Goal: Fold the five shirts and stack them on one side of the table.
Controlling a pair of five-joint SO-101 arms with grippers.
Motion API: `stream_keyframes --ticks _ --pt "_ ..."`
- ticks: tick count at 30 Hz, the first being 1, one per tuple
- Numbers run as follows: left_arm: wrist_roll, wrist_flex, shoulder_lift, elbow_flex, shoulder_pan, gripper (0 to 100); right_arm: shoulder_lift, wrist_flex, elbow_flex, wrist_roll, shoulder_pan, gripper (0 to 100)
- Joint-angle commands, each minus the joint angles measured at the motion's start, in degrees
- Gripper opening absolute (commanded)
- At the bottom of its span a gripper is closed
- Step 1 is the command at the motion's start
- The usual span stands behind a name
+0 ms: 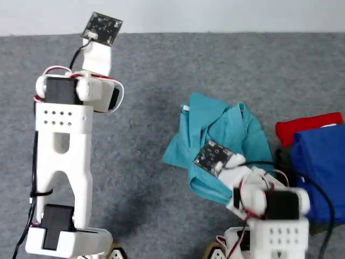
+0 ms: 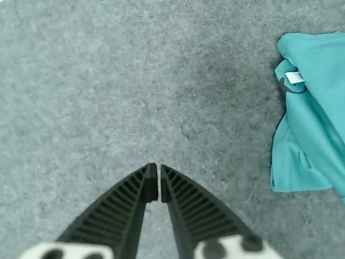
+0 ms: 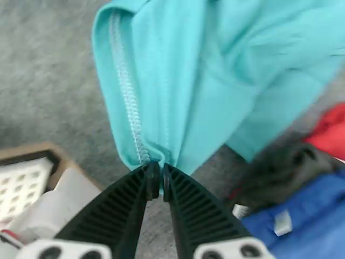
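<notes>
Grey carpeted table (image 1: 161,75), white wall (image 1: 215,13) behind, left gripper (image 2: 159,182) closed empty, right gripper (image 3: 157,177) clamping teal shirt (image 3: 205,81) hem, blue shirt (image 1: 318,162) and red shirt (image 1: 307,125) beside.

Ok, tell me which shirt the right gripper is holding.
The teal shirt: the right gripper is shut on its stitched hem. The blue shirt and red shirt lie beside it, ungripped.

Grey table (image 1: 215,75): crumpled teal shirt (image 1: 226,129); red shirt (image 1: 307,125), blue shirt (image 1: 321,162) possibly overlapping.
</notes>
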Motion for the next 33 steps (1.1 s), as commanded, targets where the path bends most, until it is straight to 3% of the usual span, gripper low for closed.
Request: stream_keyframes --ticks 1,4,7,11,19,25,33 --pt "8.0 -8.44 0.0 4.62 3.69 1 -2.33 2.42 -3.43 -9.23 1.1 8.7" --pt "10.9 -14.24 4.4 6.73 8.53 7 -1.36 1.89 -4.48 -14.77 1.63 23.7" --pt "11.08 -17.14 12.66 3.74 12.4 14 0.13 -0.04 -4.4 -17.23 3.82 24.0" --pt "11.16 -16.88 27.87 -8.57 15.21 14 2.07 -1.1 -4.4 -17.49 6.55 22.1" --pt "14.68 -6.24 59.52 -52.0 20.84 15 3.03 -1.45 -4.31 -17.58 6.73 22.1" --pt "14.77 -6.07 80.97 -82.33 20.48 15 2.51 -1.98 -0.97 -17.58 7.08 22.0" --pt "14.77 -4.57 83.16 -80.57 20.57 12 2.51 -2.42 -0.62 -17.67 7.69 22.0"
